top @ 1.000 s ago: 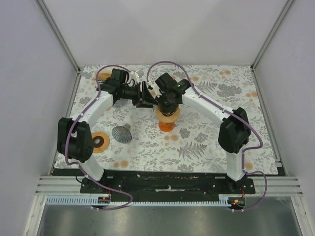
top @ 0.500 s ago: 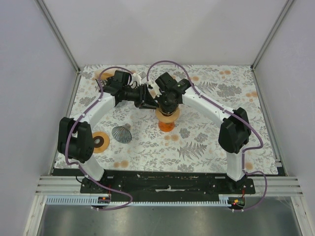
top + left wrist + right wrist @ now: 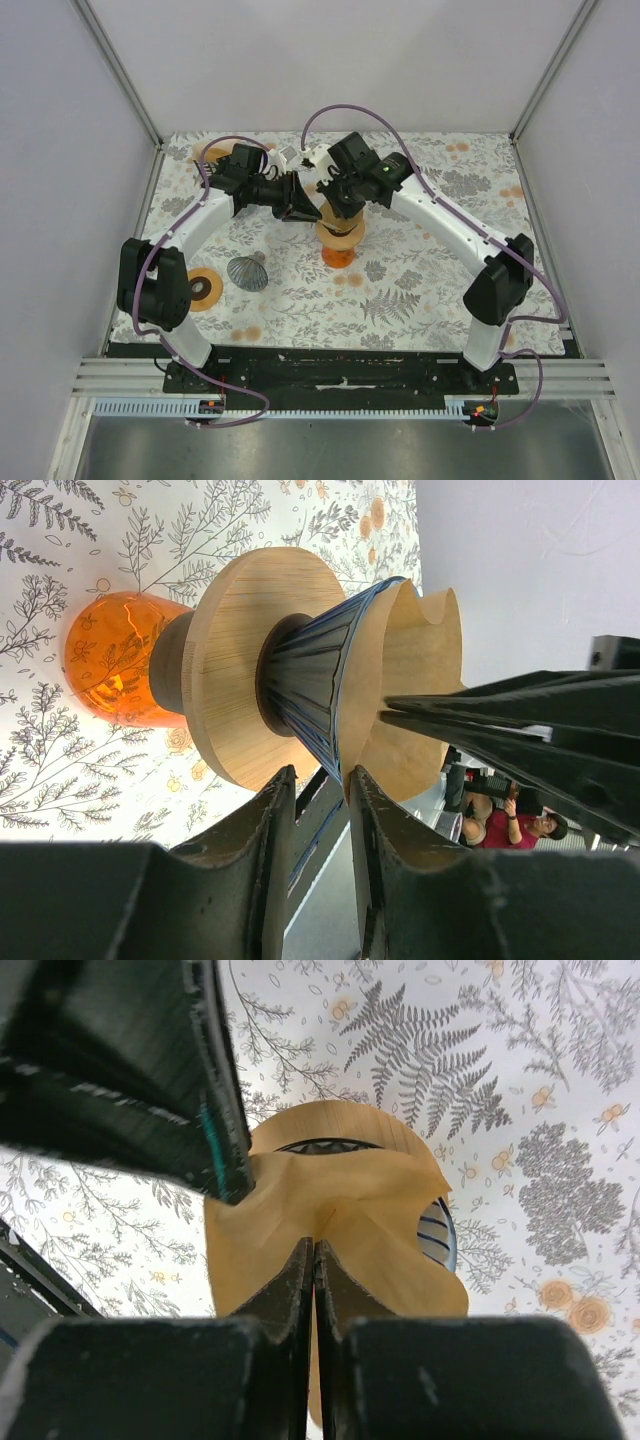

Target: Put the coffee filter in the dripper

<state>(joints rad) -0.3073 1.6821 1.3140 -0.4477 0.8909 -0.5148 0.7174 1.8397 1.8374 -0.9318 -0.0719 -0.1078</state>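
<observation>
Over the last second the right arm's elbow has swung outward, and the left gripper (image 3: 320,780) has partly closed its jaws by the dripper. Right at the tips of the right gripper (image 3: 312,1248) lies the centre crease of the coffee filter (image 3: 350,1210). Its jaws are pressed together, and we cannot tell whether paper is caught between them. The filter sits in the dripper (image 3: 310,685) but crumpled, with bare wire showing to the right of those tips. The left gripper's jaws stand narrowly apart with the dripper's rim just ahead of them; whether they pinch it we cannot tell. Past the rim come the wooden collar (image 3: 235,650), then the orange carafe (image 3: 110,660). We judge the filter in but not seated. We should steady the rim with the left, then press the crease straight down with the right, gently, so the paper spreads against the wire without tearing or tipping the carafe.
</observation>
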